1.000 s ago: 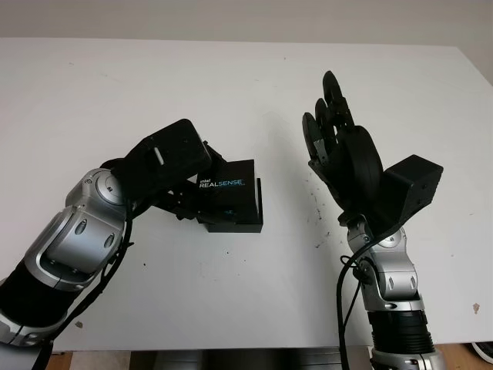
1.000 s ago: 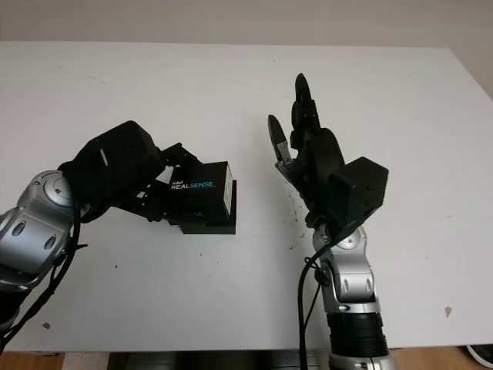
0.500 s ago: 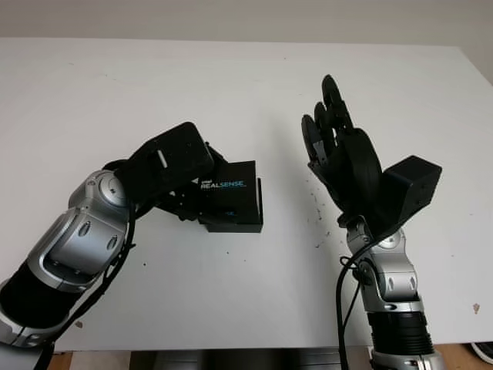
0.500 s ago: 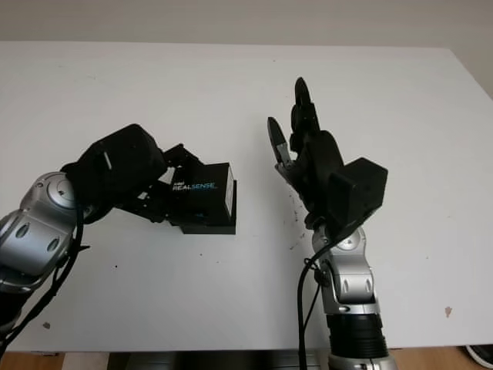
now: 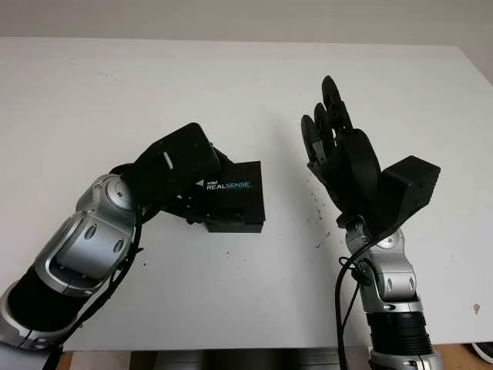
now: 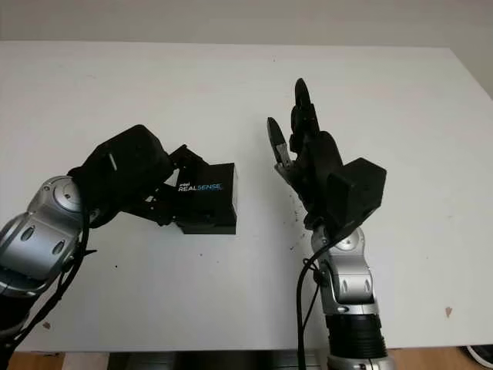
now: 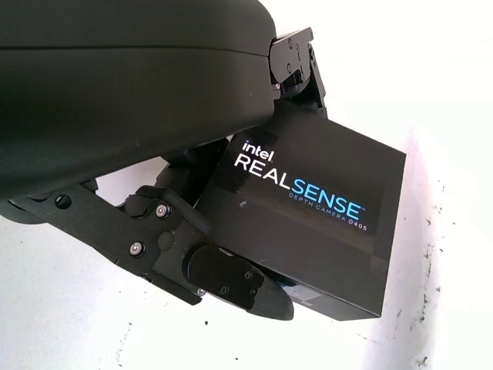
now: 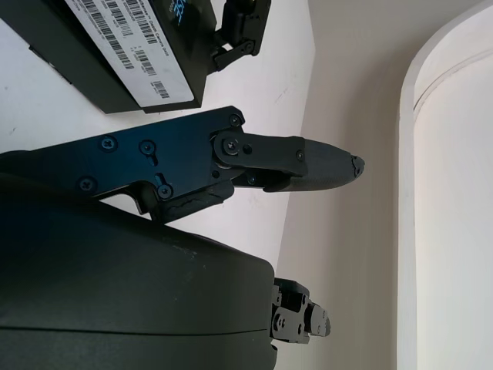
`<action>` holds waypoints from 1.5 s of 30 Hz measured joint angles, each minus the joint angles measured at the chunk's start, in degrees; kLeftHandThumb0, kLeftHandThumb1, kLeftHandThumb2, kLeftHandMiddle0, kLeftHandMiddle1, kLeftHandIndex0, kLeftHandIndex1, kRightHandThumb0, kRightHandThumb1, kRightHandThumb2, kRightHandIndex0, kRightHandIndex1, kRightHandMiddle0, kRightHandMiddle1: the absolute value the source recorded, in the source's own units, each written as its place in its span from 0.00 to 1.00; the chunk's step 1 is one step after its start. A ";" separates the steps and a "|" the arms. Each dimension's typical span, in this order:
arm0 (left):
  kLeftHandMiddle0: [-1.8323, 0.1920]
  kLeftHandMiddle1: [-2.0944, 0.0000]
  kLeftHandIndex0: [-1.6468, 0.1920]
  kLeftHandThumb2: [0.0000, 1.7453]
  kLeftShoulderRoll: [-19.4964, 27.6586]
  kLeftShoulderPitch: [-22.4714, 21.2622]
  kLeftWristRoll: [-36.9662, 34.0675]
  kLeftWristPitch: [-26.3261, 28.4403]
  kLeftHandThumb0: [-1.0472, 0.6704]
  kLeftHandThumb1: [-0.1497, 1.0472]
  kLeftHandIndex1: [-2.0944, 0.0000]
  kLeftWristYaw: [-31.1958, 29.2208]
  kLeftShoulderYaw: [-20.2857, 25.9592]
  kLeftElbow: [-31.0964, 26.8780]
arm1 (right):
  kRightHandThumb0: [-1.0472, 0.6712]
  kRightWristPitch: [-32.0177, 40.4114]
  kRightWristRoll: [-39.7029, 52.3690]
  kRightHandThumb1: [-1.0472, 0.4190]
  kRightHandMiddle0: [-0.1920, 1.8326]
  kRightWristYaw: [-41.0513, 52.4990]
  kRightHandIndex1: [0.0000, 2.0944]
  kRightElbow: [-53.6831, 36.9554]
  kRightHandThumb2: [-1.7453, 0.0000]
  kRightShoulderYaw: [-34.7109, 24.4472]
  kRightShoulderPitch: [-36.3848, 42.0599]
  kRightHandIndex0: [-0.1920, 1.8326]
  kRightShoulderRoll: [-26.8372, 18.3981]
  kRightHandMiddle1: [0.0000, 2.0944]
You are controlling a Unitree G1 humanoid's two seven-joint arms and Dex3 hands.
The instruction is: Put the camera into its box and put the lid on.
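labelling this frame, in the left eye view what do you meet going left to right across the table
left robot hand → black RealSense box it grips → bare white table → raised, open right robot hand

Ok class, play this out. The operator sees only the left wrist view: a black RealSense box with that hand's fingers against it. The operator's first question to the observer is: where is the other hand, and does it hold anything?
Observer: The right hand is raised above the table, to the right of the RealSense box. It is open and holds nothing.
Operator: What is on the box side turned away from me?
Observer: A white barcode label, on the side that faces the right hand.
Operator: Where on the table is the box?
Observer: Near the middle, with the left hand on its left side.
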 measured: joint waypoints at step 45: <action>1.00 1.00 1.00 0.31 14.91 0.11 26.98 -25.88 0.17 1.00 1.00 -9.03 -16.93 -4.43 | 0.22 1.01 0.50 0.00 0.06 0.54 0.03 -1.18 0.77 -0.02 0.72 0.04 0.29 0.03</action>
